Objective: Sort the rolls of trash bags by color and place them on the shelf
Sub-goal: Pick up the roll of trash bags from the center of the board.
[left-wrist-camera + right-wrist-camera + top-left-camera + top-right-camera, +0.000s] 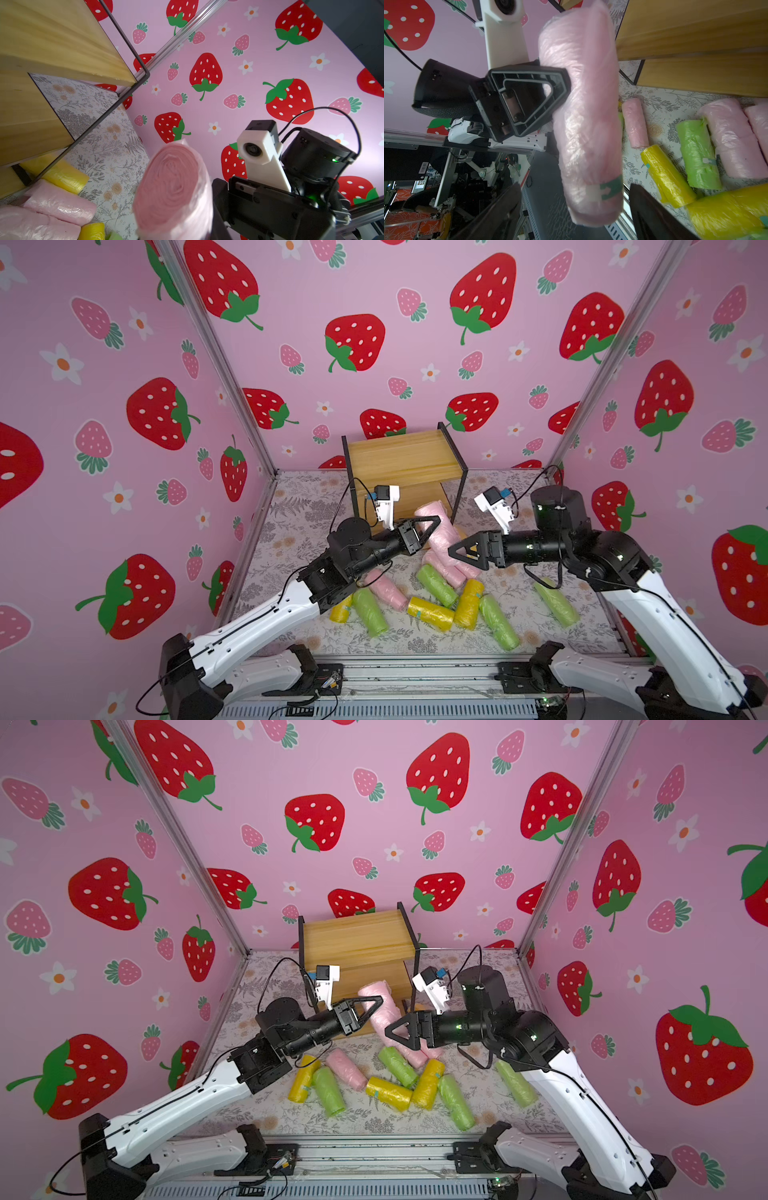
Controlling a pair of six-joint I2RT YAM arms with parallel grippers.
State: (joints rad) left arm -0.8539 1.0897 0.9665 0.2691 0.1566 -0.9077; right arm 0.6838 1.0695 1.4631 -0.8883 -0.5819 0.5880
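While L gripper (435,520) clamps pink roll (446,536), yellow roll (62,176) by shelf (407,460).

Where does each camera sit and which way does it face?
Top views: high in front, looking down toward shelf; both arms, left gripper, right gripper.
Left wrist: on the left arm, facing the held pink roll's end; right arm's wrist camera shows.
Right wrist: on the right arm, facing the roll's side; own open fingers show.
Shared: pink roll, shelf.
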